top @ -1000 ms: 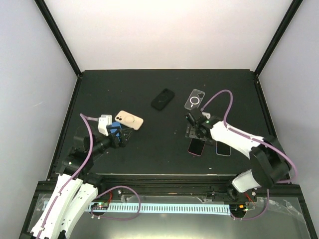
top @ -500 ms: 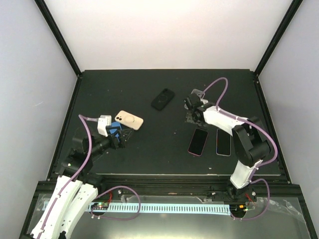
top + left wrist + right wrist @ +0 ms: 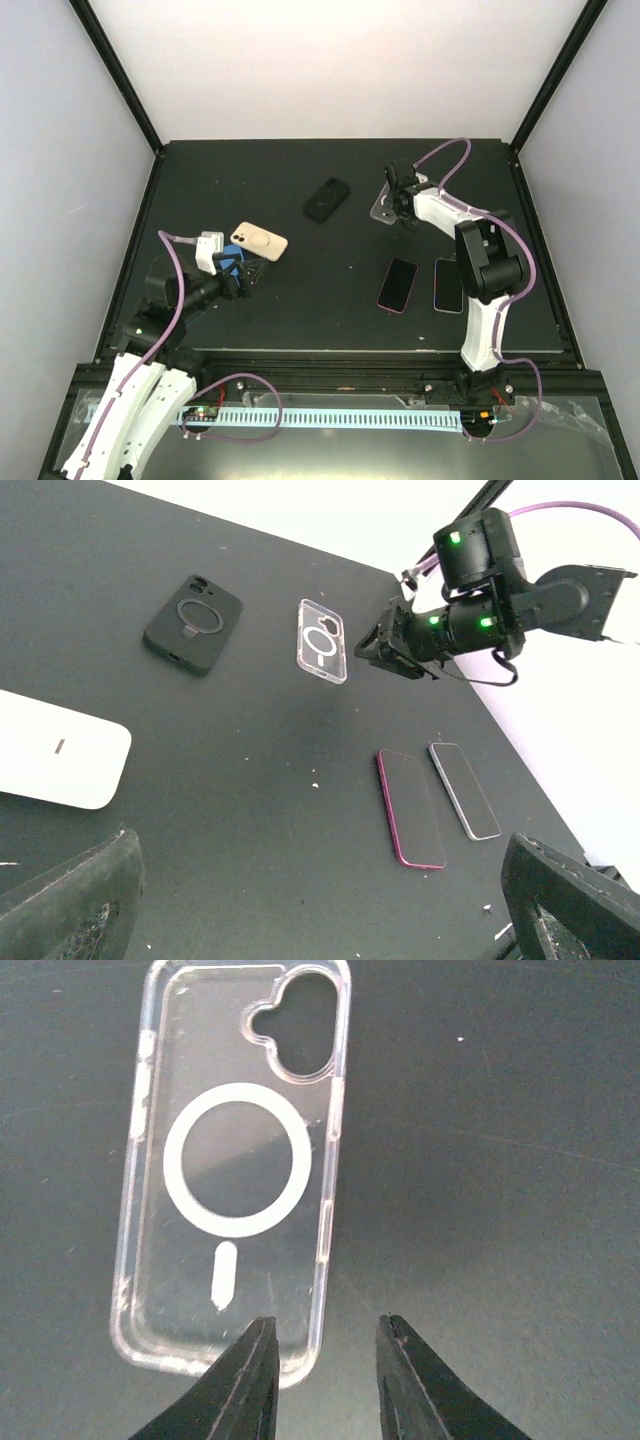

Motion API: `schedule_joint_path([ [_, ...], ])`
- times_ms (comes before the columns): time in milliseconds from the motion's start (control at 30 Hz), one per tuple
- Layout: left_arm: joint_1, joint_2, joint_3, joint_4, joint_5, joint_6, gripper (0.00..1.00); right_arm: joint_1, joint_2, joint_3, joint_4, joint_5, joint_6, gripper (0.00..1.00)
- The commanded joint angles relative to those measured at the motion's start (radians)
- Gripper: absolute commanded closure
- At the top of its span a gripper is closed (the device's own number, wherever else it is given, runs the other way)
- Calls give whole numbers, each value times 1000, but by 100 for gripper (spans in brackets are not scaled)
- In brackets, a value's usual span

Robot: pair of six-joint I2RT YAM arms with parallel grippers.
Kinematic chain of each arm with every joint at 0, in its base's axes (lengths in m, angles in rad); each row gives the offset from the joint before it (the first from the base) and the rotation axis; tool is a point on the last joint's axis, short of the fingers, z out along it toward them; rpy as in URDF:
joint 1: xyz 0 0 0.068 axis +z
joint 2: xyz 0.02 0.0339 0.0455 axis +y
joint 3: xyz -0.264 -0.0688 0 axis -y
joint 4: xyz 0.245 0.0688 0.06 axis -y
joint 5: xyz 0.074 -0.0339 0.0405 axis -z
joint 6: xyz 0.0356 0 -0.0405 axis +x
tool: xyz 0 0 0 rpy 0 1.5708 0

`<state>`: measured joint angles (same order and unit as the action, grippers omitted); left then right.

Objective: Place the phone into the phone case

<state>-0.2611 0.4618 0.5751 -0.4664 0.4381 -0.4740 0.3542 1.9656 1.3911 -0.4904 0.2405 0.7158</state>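
Observation:
A clear phone case (image 3: pixel 235 1170) with a white ring lies flat at the back right of the table (image 3: pixel 386 203). My right gripper (image 3: pixel 325 1325) hovers low over its near right corner. The jaws stand a narrow gap apart, with the case's right edge between them, and neither finger visibly presses it. A pink-edged phone (image 3: pixel 398 284) and a silver-edged phone (image 3: pixel 448 285) lie face up side by side nearer the arm bases. My left gripper (image 3: pixel 245 270) stays at the left, wide open and empty, its view taking in both phones (image 3: pixel 411 807).
A black case with a ring stand (image 3: pixel 327 198) lies at the back centre. A beige case (image 3: pixel 260 240) sits just beyond my left gripper. The right arm's purple cable arcs over the back right corner.
My right gripper has travelled from above the two phones to the clear case at the back, and its jaws have narrowed. The left arm has not moved.

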Motion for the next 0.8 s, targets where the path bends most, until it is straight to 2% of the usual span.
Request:
schedule_joint_path([
  [0, 8, -21, 10, 17, -2, 1, 1, -34, 59, 64, -12, -17, 30, 72],
  [333, 8, 4, 11, 24, -7, 6, 1, -51, 158, 143, -39, -104, 62, 78],
  [633, 8, 13, 7, 31, -13, 4, 1, -52, 219, 175, -71, -110, 66, 83],
  [767, 8, 19, 9, 21, -26, -1, 1, -52, 227, 175, -71, -129, 56, 94],
])
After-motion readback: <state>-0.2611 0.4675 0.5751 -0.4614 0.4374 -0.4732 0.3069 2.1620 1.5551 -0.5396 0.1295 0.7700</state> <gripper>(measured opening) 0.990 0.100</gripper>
